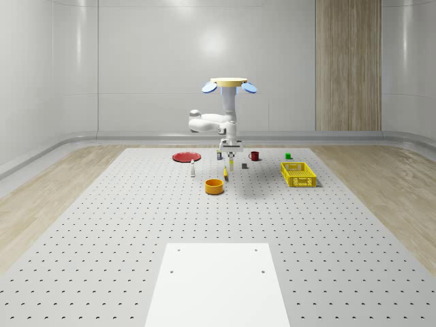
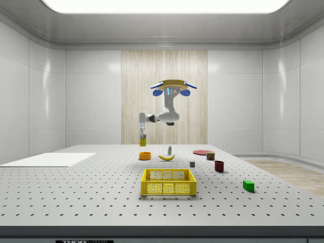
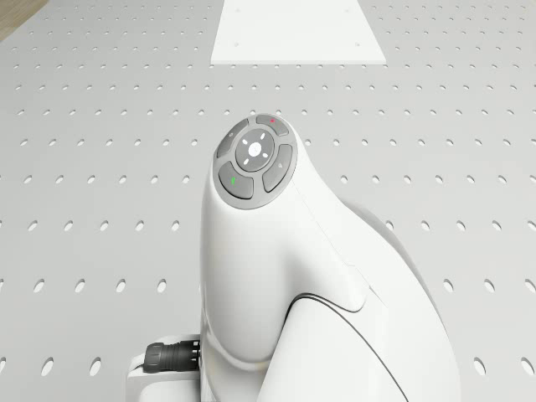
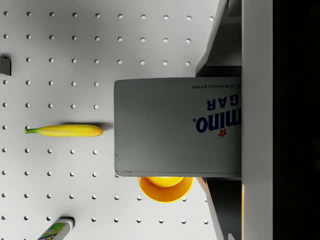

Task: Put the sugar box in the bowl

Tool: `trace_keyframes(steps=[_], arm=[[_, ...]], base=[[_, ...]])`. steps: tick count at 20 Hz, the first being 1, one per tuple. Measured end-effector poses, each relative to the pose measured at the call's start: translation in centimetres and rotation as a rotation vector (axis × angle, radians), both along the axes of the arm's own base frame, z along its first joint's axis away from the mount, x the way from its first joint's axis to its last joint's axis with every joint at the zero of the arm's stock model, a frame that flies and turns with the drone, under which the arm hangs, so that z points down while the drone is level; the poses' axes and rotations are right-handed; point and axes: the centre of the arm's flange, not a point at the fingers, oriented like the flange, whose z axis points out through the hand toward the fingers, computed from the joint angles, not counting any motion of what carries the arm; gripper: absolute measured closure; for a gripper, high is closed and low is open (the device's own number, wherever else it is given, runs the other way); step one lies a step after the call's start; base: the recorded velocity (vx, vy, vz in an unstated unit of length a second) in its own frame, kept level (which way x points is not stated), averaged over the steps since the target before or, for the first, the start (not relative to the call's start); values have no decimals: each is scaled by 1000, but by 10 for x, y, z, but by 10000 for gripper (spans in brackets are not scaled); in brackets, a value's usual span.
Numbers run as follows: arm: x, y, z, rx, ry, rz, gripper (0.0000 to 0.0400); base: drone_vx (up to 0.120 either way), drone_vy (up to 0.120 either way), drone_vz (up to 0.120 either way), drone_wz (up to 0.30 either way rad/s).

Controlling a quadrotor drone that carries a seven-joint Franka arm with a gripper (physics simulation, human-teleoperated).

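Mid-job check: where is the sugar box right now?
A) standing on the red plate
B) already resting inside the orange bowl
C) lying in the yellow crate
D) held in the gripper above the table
D: the gripper grips the sugar box in the air, with the orange bowl partly visible beneath it.

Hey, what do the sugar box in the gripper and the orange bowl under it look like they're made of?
Sugar box: looks like matte printed cardboard, with flat faces, sharp edges and blue lettering. Bowl: a smooth, uniform orange-yellow with a soft sheen, probably plastic, though glazed ceramic can't be ruled out. The gripper holds the box above the table.
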Motion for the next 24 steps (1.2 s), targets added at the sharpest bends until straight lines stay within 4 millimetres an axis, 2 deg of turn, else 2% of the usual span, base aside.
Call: trace_keyframes(steps=[24], arm=[[0,0,0,0,0,0,237]], base=[[0,-120,0,0]])
